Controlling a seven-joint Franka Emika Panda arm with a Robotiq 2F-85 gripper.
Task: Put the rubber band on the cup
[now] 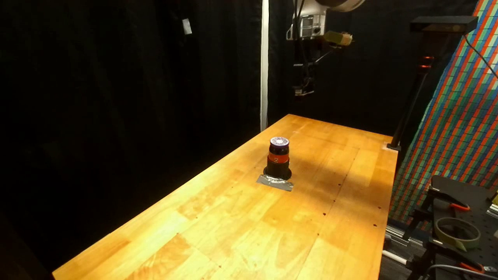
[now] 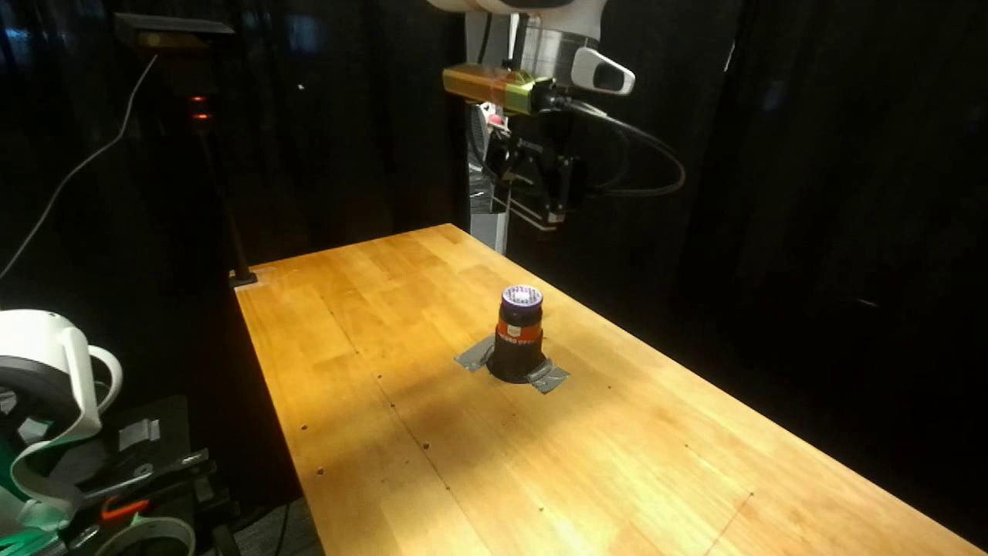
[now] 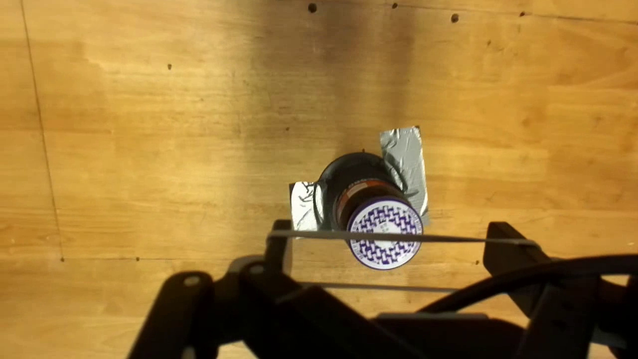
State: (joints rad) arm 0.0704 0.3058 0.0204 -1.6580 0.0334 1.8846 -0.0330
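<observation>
Hanging in the air, the gripper (image 3: 391, 236) held its fingers (image 3: 511, 257) spread wide, the rubber band (image 3: 448, 239) stretched around both. Below the gripper and apart from it, the cup (image 2: 519, 332) stood upright on the table (image 1: 249, 221), its purple-and-white top partly behind one strand of the band in the wrist view. At the cup's dark base, also below the gripper, silver tape (image 3: 407, 162) reached onto the table. Farther from the gripper, lower and beside the table, lay a tape roll (image 1: 471, 242).
</observation>
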